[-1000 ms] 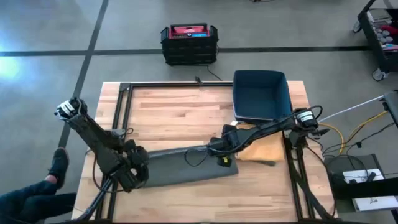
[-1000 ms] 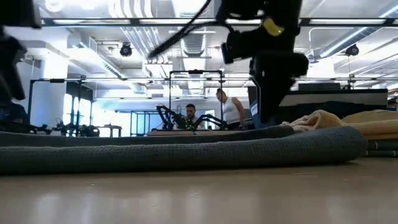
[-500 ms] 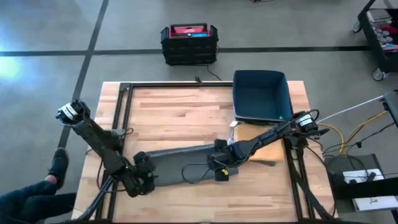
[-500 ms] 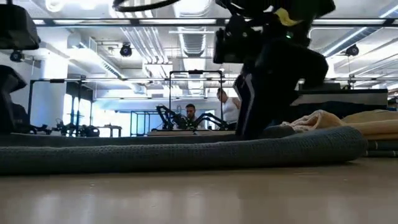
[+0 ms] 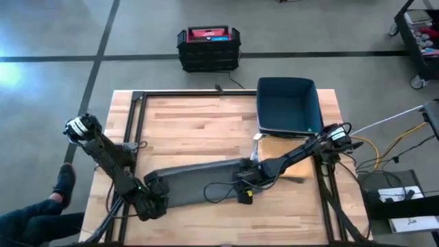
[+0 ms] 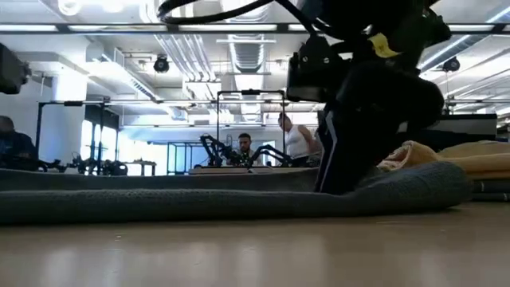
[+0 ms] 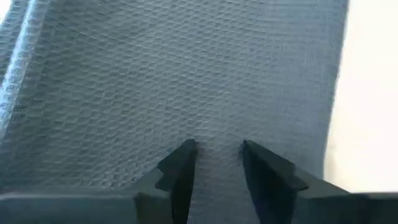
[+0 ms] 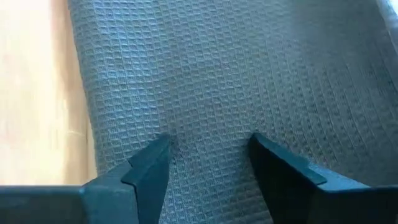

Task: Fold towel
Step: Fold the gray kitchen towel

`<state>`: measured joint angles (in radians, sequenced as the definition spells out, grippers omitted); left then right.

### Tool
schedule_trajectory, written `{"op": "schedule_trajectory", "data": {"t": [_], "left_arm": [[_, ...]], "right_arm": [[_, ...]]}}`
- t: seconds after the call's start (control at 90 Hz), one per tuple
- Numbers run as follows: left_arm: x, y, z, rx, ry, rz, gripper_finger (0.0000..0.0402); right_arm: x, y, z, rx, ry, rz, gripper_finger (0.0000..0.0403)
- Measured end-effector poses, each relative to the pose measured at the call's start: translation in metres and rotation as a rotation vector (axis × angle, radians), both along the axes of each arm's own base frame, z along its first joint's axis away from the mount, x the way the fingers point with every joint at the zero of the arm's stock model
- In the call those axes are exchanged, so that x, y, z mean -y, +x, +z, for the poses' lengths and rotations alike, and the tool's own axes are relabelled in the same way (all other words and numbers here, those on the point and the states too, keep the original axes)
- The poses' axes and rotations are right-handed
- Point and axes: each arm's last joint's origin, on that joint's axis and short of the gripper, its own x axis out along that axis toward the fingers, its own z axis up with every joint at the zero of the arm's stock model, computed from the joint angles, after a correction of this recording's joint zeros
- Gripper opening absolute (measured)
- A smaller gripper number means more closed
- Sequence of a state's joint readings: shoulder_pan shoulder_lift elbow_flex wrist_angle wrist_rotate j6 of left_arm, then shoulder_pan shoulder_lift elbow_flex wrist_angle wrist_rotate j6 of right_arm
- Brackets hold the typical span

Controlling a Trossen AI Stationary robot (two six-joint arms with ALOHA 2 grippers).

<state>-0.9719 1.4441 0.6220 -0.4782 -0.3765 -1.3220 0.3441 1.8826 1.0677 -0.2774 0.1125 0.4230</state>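
The grey waffle-weave towel [image 5: 202,184] lies flat in the lower middle of the high view, on the near half of the wooden table [image 5: 192,123]. It forms a long band running nearly left to right, its right end a little higher in the frame than its left. I have the left gripper [image 7: 214,152] down on the band's left end and the right gripper [image 8: 208,146] on its right end, near the folded tan towels [image 5: 291,161] at centre right. Both wrist views show the jaws apart, tips on or just above the weave, with nothing pinched yet.

My worry is closing without cloth between the fingers, or catching only the top layer (I cannot tell how many layers lie here). Uneven grips would skew the fold. The right arm could also drag against the tan stack.
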Motion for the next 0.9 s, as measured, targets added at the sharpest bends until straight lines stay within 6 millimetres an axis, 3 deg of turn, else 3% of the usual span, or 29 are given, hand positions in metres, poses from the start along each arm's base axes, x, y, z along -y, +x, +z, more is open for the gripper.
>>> {"op": "schedule_trajectory", "data": {"t": [0.267, 0.522, 0.644, 0.767, 0.9], "left_arm": [[0.008, -0.008, 0.005, 0.006, -0.043, -0.006, 0.0092], [0.019, 0.003, 0.033, 0.144, -0.048, -0.046, 0.0077], [0.02, 0.008, 0.043, 0.271, 0.041, -0.055, 0.0078], [0.015, 0.014, 0.045, 0.387, 0.172, -0.033, 0.0083], [0.008, 0.018, 0.035, 0.4, 0.212, 0.002, 0.0078]], "right_arm": [[-0.017, -0.008, 0.0, -0.02, -0.002, 0.033, 0.0218], [-0.025, 0.024, 0.035, 0.115, -0.007, 0.136, 0.0256], [-0.018, 0.037, 0.049, 0.175, -0.022, 0.141, 0.0272], [-0.011, 0.046, 0.051, 0.259, -0.009, 0.125, 0.0279], [-0.007, 0.045, 0.043, 0.325, -0.008, 0.136, 0.0272]]}}
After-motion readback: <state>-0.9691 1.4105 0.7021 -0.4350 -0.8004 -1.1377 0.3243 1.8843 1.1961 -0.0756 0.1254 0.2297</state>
